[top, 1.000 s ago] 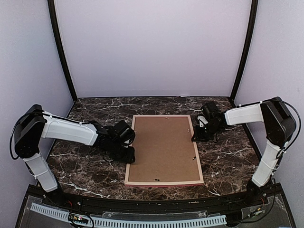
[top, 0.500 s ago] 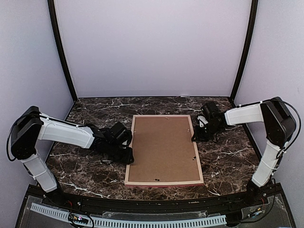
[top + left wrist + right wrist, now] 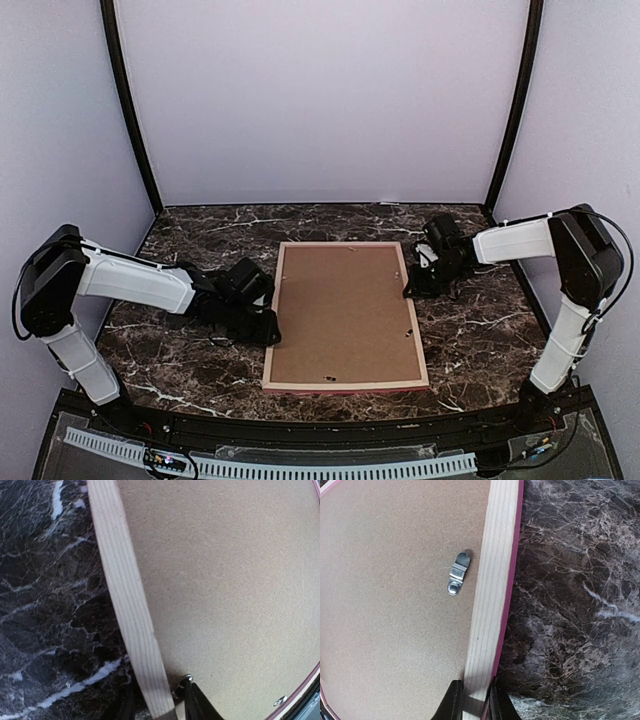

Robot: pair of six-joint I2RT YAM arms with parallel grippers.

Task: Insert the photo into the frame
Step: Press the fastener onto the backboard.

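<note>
So the frame [image 3: 345, 387] is lying face down in the middle of the desk [image 3: 470, 340], pale wood back up, with the brown backing board [image 3: 345, 310] sitting inside it. I can't see the photo anywhere. It might be under the board, but I can't tell. The left hand [image 3: 268, 325] is on the left long rail and sits loosely across it, and the right hand [image 3: 412, 288] is pinched on the right rail, one finger [image 3: 451, 702] on each side of the wood. My guess is this is the pick-up-or-flip stage. Next the hands shift along the rails, with the frame still on the desk. There's a little metal clip [image 3: 457, 573] by the right rail, and I can't tell if it's locking anything.
</note>
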